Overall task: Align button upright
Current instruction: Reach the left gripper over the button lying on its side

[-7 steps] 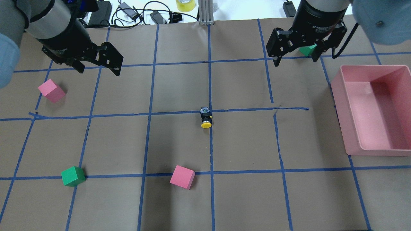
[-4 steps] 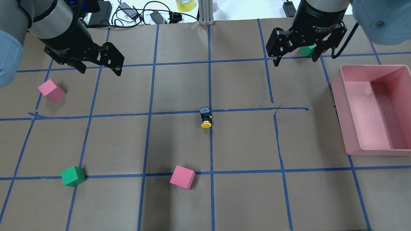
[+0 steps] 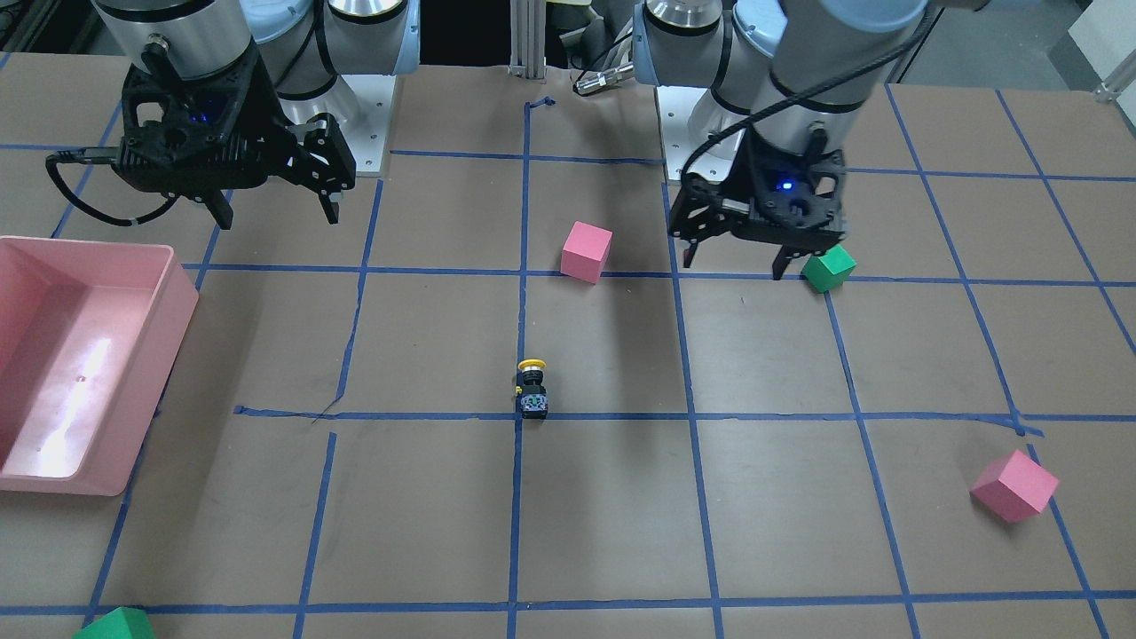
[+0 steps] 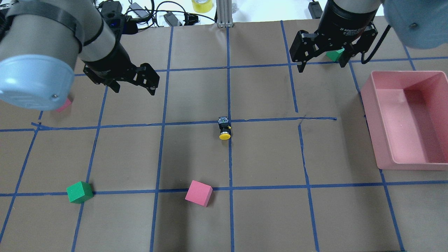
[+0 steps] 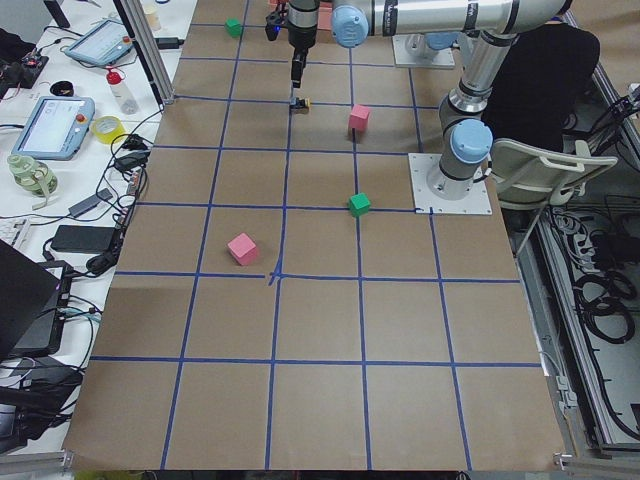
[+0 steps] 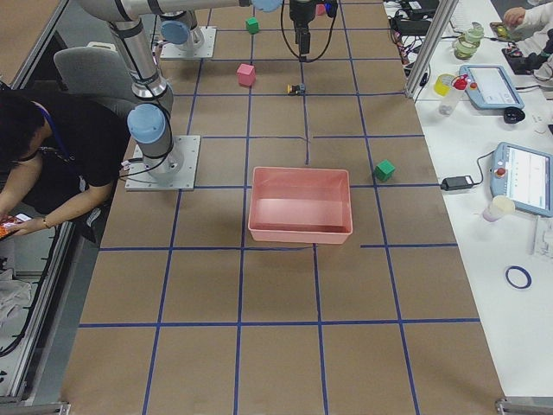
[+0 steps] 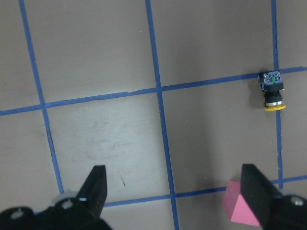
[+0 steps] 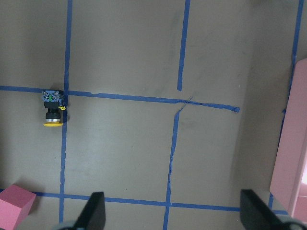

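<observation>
Brown paper covered the worktop (image 4: pixel 196 154); the button (image 4: pixel 224 128) lay, seemingly sideways, on a blue tape line (image 4: pixel 189 123) at its centre. The left pincer (image 4: pixel 134 89) and right pincer (image 4: pixel 322 67) hung wide, well apart from it. A grip across its black body (image 4: pixel 224 130) looked best for tipping it upright.

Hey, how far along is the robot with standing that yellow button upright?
Nothing is done yet: the button lies on its side on a blue tape line. Nothing is in hand: the left gripper and right gripper hang open and empty, away from it. Still left: reaching it, grasping it and standing it on its base.
</observation>
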`<state>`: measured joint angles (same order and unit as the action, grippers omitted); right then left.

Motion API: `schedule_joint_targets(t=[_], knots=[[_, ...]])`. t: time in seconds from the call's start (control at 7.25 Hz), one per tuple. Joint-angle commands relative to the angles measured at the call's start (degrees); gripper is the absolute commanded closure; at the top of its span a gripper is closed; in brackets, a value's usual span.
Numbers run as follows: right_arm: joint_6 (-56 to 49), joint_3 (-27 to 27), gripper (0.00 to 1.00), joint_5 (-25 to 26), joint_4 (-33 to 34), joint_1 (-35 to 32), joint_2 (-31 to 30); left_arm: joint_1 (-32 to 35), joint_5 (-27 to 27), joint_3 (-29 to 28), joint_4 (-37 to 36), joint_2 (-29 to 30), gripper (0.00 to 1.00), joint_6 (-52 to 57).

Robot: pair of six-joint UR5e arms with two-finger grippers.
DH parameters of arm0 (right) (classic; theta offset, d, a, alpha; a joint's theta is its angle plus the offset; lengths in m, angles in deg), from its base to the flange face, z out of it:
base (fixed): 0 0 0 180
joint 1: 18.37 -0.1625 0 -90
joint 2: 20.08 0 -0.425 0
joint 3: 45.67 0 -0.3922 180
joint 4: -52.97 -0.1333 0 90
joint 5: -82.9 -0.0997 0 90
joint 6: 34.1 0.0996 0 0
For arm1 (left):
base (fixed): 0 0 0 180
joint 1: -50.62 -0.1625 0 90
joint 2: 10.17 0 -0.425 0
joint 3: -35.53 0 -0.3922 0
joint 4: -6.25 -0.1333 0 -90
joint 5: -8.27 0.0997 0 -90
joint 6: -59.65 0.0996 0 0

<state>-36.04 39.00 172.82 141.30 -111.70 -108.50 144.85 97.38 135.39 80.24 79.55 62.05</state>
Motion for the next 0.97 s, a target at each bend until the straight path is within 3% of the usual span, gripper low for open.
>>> schedule_joint_targets(t=[0.0,0.28,0.41,0.83], knots=[[0.0,0.06,0.0,-0.01,0.0,0.08,0.0,8.05,0.46,9.27,-18.26,0.89,0.0,-12.54],[-0.08,0.15,0.0,-0.01,-0.09,-0.01,0.0,15.34,12.95,16.47,-35.56,3.17,0.0,-25.63],[-0.17,0.15,0.0,-0.01,-0.09,0.08,0.0,17.29,13.55,19.73,-43.06,5.18,0.0,-31.78],[-0.17,0.15,0.0,0.08,-0.09,0.08,0.0,22.39,17.84,23.27,-61.82,11.86,0.01,-34.73]])
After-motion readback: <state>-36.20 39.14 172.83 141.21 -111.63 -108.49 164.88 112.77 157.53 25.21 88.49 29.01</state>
